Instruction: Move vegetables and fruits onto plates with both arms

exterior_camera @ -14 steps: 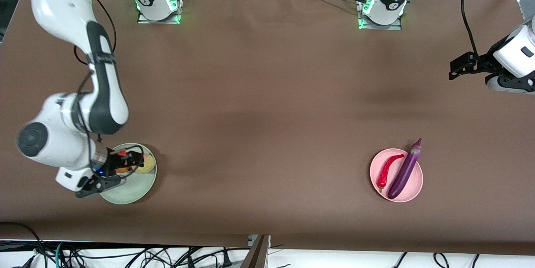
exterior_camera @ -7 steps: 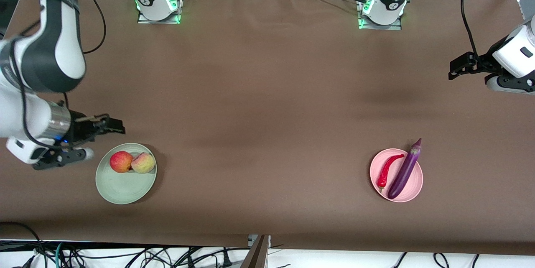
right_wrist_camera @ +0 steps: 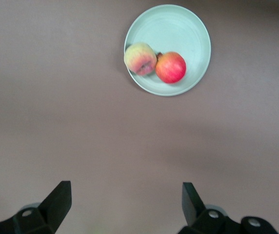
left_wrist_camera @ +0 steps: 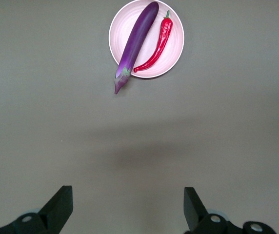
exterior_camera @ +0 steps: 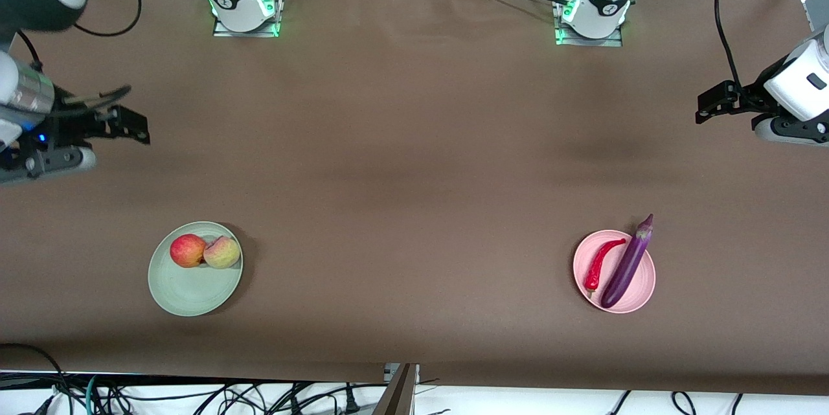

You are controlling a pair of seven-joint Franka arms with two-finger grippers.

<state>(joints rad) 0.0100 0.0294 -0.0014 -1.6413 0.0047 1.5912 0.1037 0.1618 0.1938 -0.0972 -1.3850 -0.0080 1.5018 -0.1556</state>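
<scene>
The red apple (exterior_camera: 188, 250) and the paler peach (exterior_camera: 221, 252) lie side by side, touching, on the mint green plate (exterior_camera: 188, 292). The purple eggplant (exterior_camera: 627, 263) and the red chili (exterior_camera: 599, 263) lie on the pink plate (exterior_camera: 642, 287); the eggplant's stem end sticks out past the rim. My right gripper (exterior_camera: 133, 127) is open and empty over bare table at the right arm's end. My left gripper (exterior_camera: 703, 111) is open and empty over bare table at the left arm's end. The left wrist view shows my left gripper (left_wrist_camera: 128, 204), the eggplant (left_wrist_camera: 135, 44), the chili (left_wrist_camera: 158, 46) and the pink plate (left_wrist_camera: 120, 29). The right wrist view shows my right gripper (right_wrist_camera: 126, 204), the apple (right_wrist_camera: 170, 67), the peach (right_wrist_camera: 140, 58) and the green plate (right_wrist_camera: 178, 27).
The brown table (exterior_camera: 414, 175) carries only the two plates. The two arm bases (exterior_camera: 243, 4) stand along its edge farthest from the front camera. Cables hang below its near edge.
My right gripper let go of the apple on the green plate beside the peach, rose, and drew away toward the bases. The left arm has not moved.
</scene>
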